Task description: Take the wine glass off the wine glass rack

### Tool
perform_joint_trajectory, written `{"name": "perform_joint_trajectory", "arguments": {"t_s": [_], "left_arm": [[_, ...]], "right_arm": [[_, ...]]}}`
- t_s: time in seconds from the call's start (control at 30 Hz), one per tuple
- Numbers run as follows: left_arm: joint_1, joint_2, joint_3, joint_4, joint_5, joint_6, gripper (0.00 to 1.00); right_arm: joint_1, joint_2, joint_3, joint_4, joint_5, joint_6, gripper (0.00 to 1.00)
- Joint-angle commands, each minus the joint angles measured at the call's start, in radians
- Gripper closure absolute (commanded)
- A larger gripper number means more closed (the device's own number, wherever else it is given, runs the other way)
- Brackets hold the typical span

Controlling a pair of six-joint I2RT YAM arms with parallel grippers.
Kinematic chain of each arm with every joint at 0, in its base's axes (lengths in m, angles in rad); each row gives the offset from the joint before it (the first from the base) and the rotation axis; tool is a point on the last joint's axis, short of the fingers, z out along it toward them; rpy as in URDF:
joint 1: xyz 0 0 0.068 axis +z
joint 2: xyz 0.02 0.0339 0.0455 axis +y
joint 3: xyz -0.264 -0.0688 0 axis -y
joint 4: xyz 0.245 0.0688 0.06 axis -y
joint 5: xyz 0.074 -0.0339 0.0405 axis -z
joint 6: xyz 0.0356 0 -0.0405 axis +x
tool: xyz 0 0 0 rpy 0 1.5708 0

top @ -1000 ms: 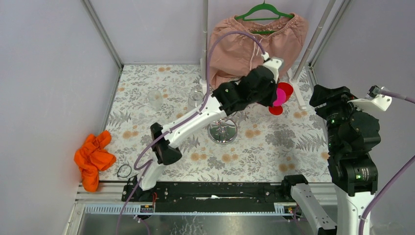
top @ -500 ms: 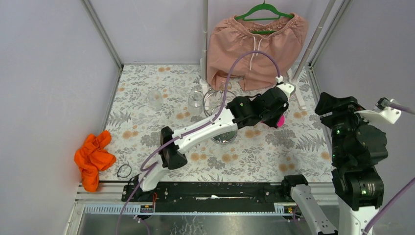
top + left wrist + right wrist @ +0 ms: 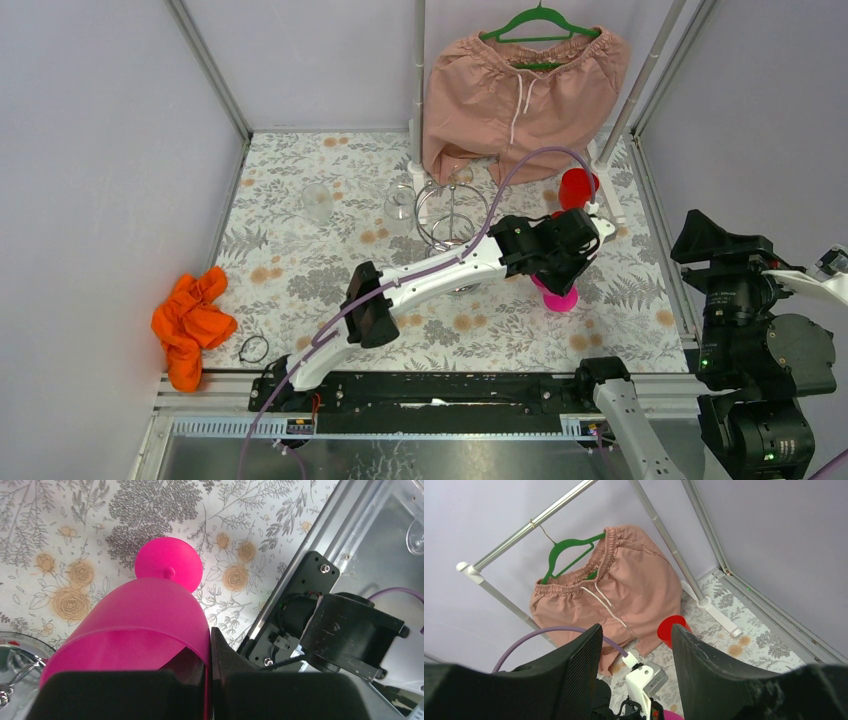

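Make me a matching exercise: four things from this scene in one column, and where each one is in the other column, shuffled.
1. pink wine glass
2. red glass
3. orange cloth
4. shorts

A. on a green hanger
B. crumpled at the far left
C. clamped in the left gripper
D. standing upright, back right

Pairs: 1-C, 2-D, 3-B, 4-A
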Motion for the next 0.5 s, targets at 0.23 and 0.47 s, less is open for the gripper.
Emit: {"name": "perform_joint_trajectory", "arguments": {"t_s": [0.23,0.47], "left_arm": [[-0.004,0.020,0.057,-0.141,-0.017,0.097,1.00],[-0.004,0.045,0.060,-0.204,-0.088,0.136,1.00]], "right_arm": [[0.000,-0.050,-0.091,-0.003,-0.012,0.026,0.40],[0.000,-0.071,-0.119,0.016,-0.004,0.022,0.40]]}}
